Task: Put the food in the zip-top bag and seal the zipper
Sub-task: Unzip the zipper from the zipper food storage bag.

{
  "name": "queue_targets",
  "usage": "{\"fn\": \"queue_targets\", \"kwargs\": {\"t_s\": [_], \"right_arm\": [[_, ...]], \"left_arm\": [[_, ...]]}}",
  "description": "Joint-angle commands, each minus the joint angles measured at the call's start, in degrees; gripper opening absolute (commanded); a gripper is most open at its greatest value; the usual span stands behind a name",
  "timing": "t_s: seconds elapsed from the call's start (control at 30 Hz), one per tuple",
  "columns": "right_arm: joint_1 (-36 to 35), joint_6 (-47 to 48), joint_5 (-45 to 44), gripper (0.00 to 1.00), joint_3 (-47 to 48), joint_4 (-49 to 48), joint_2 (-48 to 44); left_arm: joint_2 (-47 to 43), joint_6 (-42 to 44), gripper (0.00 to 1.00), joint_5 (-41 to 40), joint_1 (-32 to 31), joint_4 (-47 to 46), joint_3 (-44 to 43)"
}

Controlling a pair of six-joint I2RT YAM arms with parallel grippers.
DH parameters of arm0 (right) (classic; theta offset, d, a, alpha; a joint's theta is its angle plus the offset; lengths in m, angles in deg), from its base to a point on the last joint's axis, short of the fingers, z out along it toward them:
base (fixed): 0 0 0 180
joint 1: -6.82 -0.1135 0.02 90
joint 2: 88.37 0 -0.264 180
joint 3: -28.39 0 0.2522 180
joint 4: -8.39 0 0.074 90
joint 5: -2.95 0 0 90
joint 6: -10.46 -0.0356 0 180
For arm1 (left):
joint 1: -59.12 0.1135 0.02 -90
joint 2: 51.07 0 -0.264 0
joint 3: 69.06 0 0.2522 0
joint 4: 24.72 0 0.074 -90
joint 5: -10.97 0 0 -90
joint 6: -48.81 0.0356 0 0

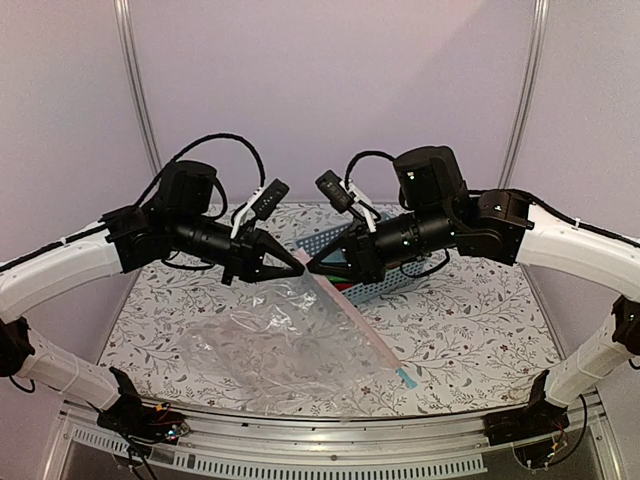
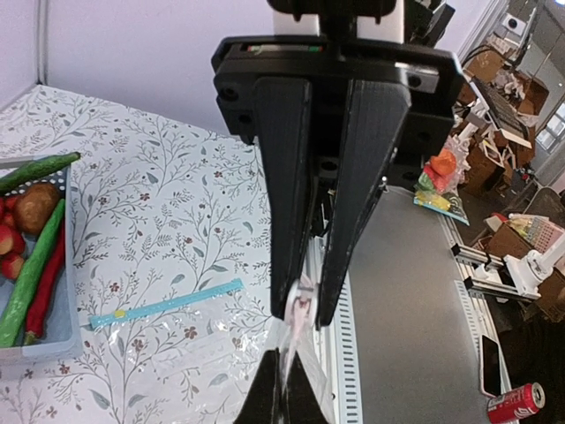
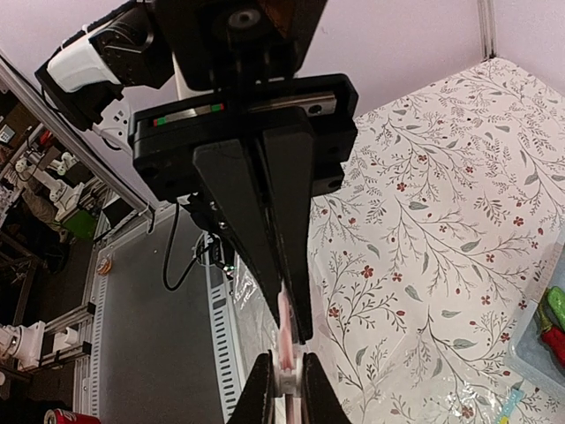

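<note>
The clear zip-top bag (image 1: pixel 285 335) is lifted by one corner above the table, and its pale pink zipper (image 1: pixel 355 322) slopes down to the right. My left gripper (image 1: pixel 295 268) and right gripper (image 1: pixel 313 266) meet tip to tip at the strip's upper end. In the left wrist view the left gripper (image 2: pixel 306 309) is shut on the pink strip and its white slider. In the right wrist view the right gripper (image 3: pixel 292 331) is shut on the pink strip (image 3: pixel 284 309). The food lies in a basket (image 2: pixel 40 351): green vegetables (image 2: pixel 32 272), red chili (image 2: pixel 48 287), brown lump (image 2: pixel 35 204), red fruits (image 2: pixel 9 240).
The pale blue perforated basket (image 1: pixel 390 284) stands behind the right gripper. A second clear bag with a teal-blue strip (image 1: pixel 406 379) lies flat near the front edge; the strip also shows in the left wrist view (image 2: pixel 168 303). The table's front rail (image 1: pixel 330 440) is close below.
</note>
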Motion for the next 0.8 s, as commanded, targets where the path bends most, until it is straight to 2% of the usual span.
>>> {"fn": "queue_targets", "kwargs": {"t_s": [0.0,0.77], "right_arm": [[0.1,0.6,-0.6,0.02,-0.8,1.7,-1.3],[0.1,0.6,-1.0,0.01,-1.5,2.0,-1.5]], "left_arm": [[-1.8,-0.5,0.00,0.2,1.8,-1.1,0.9],[-3.2,-1.2,0.00,-1.5,5.0,-1.5,1.3]]}}
